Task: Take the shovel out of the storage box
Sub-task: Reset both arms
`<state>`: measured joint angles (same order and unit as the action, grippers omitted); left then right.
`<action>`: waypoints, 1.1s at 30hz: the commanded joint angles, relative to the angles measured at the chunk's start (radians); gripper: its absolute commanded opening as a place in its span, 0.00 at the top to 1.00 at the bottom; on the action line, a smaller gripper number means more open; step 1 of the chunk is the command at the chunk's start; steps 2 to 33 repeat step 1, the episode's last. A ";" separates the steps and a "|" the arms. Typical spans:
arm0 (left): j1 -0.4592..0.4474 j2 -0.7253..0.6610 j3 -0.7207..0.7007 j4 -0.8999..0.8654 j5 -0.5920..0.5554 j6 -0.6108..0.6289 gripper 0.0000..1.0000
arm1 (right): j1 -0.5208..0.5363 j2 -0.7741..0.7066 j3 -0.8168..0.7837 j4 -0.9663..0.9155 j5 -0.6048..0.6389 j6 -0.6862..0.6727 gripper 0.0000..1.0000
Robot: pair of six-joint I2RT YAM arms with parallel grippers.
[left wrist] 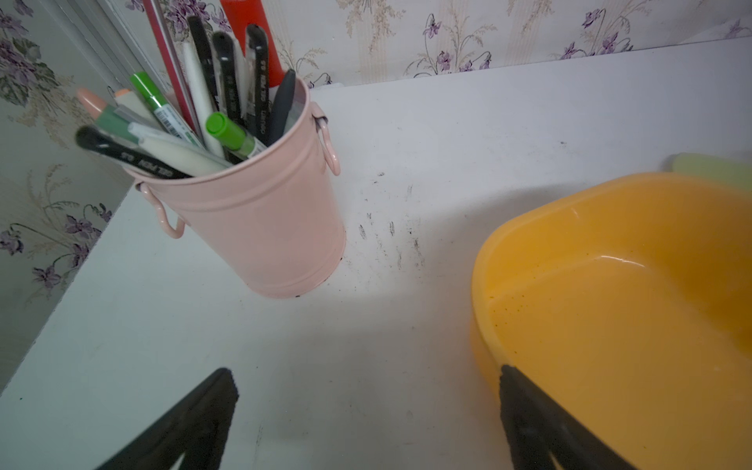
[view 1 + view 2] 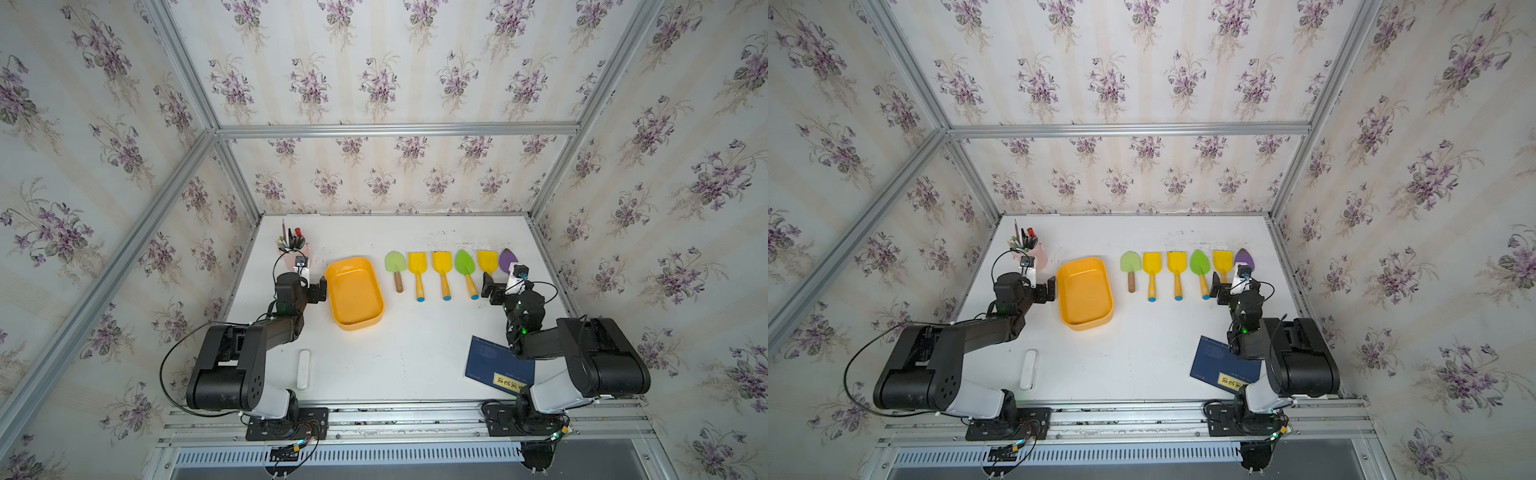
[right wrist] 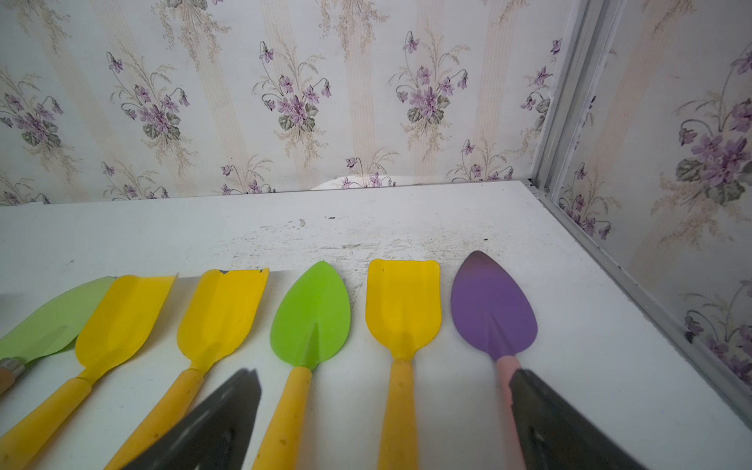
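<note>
The yellow-orange storage box (image 2: pixel 355 295) (image 2: pixel 1086 295) (image 1: pixel 610 305) lies left of the table's middle, and nothing shows inside it. Several shovels lie in a row to its right, blades toward the back wall, from a light green one (image 2: pixel 395 262) to a purple one (image 2: pixel 508 259) (image 3: pixel 492 305). My left gripper (image 2: pixel 320 289) (image 2: pixel 1050 289) (image 1: pixel 366 370) stands open beside the box's left rim, holding nothing. Over the handles at the row's right end, near the purple shovel and a yellow shovel (image 3: pixel 403 305), my right gripper (image 2: pixel 492 286) (image 2: pixel 1219 289) (image 3: pixel 382 372) is open and holds nothing.
A pink pen cup (image 2: pixel 293 253) (image 1: pixel 264 228) full of pens stands behind my left gripper at the back left. A blue book (image 2: pixel 498 361) lies at the front right, partly under my right arm. A white oblong object (image 2: pixel 304 370) lies at the front left.
</note>
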<state>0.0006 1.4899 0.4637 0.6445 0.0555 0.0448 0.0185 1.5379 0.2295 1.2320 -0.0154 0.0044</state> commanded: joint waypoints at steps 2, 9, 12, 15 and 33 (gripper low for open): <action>0.002 -0.001 0.003 0.007 0.009 0.008 0.00 | 0.001 -0.004 0.001 0.023 0.006 0.008 0.00; 0.002 -0.001 0.003 0.007 0.009 0.008 0.00 | 0.001 -0.004 0.001 0.023 0.006 0.008 0.00; 0.002 -0.001 0.003 0.007 0.009 0.008 0.00 | 0.001 -0.004 0.001 0.023 0.006 0.008 0.00; 0.002 -0.001 0.003 0.007 0.009 0.008 0.00 | 0.001 -0.004 0.001 0.023 0.006 0.008 0.00; 0.002 -0.001 0.003 0.007 0.009 0.008 0.00 | 0.001 -0.004 0.001 0.023 0.006 0.008 0.00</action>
